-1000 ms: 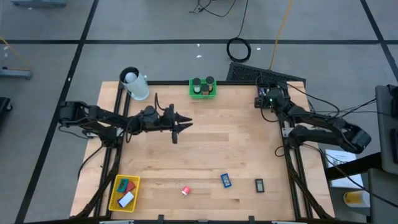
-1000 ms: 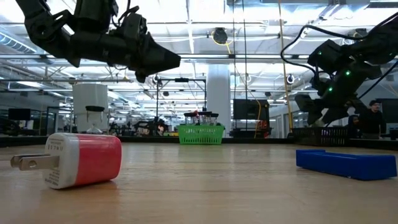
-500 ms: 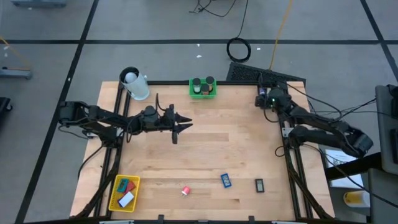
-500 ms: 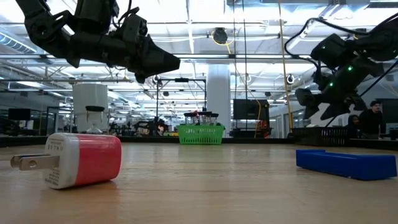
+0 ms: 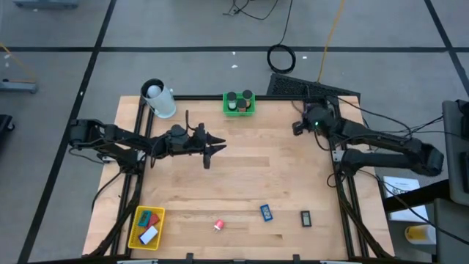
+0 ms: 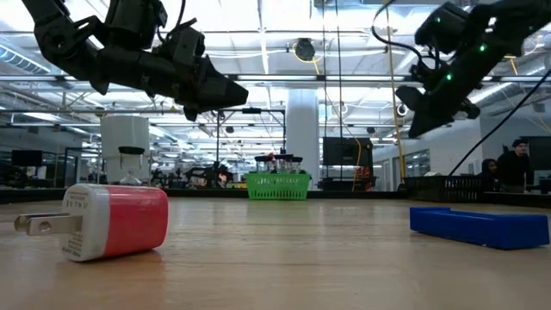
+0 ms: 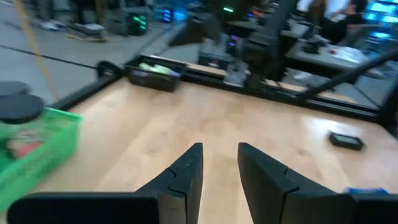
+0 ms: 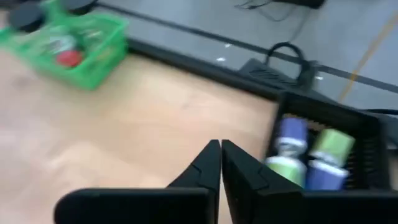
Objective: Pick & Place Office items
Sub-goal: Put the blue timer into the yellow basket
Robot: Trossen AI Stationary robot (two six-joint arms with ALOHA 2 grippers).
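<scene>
Office items lie scattered along the near edge of the desk [image 5: 242, 172]: a blue block [image 5: 266, 213], a red-and-white plug [image 5: 218, 224] and a small black piece [image 5: 305, 217], with more already in the yellow basket [image 5: 146, 226] at the near left corner. A green basket [image 5: 239, 103] at the far edge holds black cylinders and something red; a white cylinder [image 5: 158, 98] stands at the far left corner.

Both arms hang in the air, well away from the loose pieces. The left end effector [image 5: 216, 147] hovers over the left middle of the desk, its fingers [image 7: 186, 171] narrowly apart and holding nothing. The right end effector [image 5: 297, 127] is near the far right corner, its fingers [image 8: 208, 163] pressed shut and empty.

The next step looks like a pick. To do it well, I reckon the right arm should open before descending, centre over the blue block, and close across its narrow sides.

The desk is pale wood with a black frame. Beyond it, a large bright workshop, with a person at the far right.
</scene>
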